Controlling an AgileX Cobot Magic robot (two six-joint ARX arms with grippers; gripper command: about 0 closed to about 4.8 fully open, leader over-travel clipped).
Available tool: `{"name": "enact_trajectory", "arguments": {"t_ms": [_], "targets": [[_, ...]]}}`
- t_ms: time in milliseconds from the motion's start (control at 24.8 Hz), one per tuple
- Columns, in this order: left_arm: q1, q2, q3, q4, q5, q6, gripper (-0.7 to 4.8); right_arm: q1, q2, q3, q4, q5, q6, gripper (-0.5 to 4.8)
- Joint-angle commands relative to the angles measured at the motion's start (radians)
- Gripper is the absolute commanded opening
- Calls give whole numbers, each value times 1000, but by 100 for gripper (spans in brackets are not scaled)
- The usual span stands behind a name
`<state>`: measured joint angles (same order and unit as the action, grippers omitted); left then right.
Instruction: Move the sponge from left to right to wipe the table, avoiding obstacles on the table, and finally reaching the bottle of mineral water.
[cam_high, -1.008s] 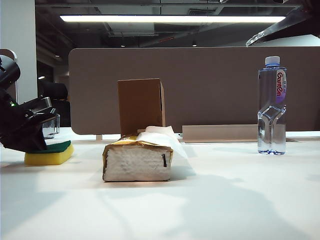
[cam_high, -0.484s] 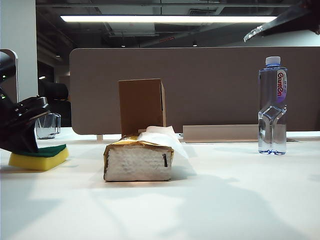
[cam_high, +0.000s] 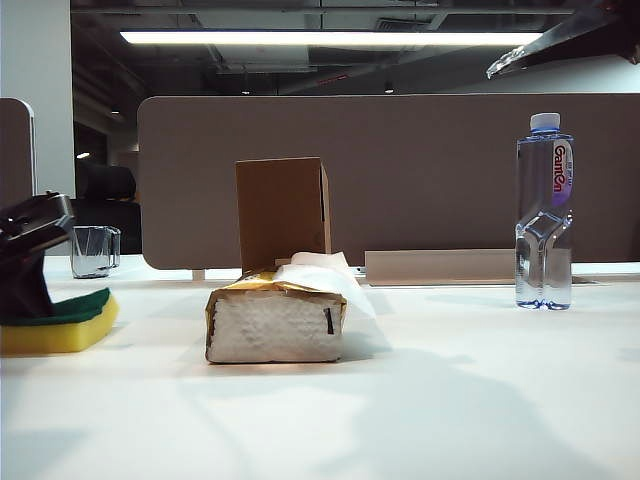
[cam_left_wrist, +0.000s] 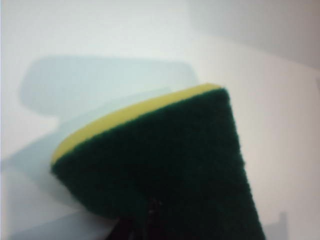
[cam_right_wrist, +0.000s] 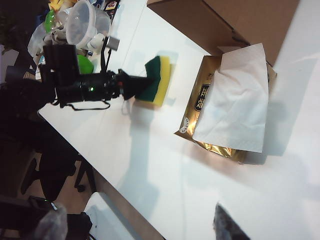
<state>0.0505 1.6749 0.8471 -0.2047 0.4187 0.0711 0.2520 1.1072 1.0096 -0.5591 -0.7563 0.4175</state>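
Note:
The sponge (cam_high: 55, 325), yellow with a green top, lies flat on the white table (cam_high: 420, 400) at the far left. My left gripper (cam_high: 30, 262) is shut on its near end; the green face (cam_left_wrist: 165, 165) fills the left wrist view. The gold tissue pack (cam_high: 275, 320) lies mid-table with the brown box (cam_high: 282, 208) upright behind it. The bottle of mineral water (cam_high: 544, 215) stands far right. My right gripper (cam_right_wrist: 142, 227) hangs open high above the table, looking down on the left arm (cam_right_wrist: 85, 89), sponge (cam_right_wrist: 159, 79) and tissue pack (cam_right_wrist: 225, 105).
A clear glass mug (cam_high: 92, 250) stands behind the sponge at the far left. A brown partition (cam_high: 420, 170) closes off the back of the table. The table edge (cam_right_wrist: 115, 190) runs close beside the left arm, with chairs and clutter beyond.
My left gripper has drawn the sponge leftward and nearer in the exterior view, away from the tissue pack. The right gripper has stayed put.

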Motion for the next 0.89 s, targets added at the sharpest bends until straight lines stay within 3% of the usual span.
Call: {"name": "enact_trajectory", "arguments": {"t_ms": [40,484,887], "targets": [[-5,-9,-67,-169,-40,7,-6,1,-3,6,10,-6,-7,377],[-6,-45,-178,-178,-11,-45,-6,1,-3,6,10,-10,-7,377],[-5,-239,-335,-210,-13,-81,-6,1,-3,6,10,-9,-26,377]]}}
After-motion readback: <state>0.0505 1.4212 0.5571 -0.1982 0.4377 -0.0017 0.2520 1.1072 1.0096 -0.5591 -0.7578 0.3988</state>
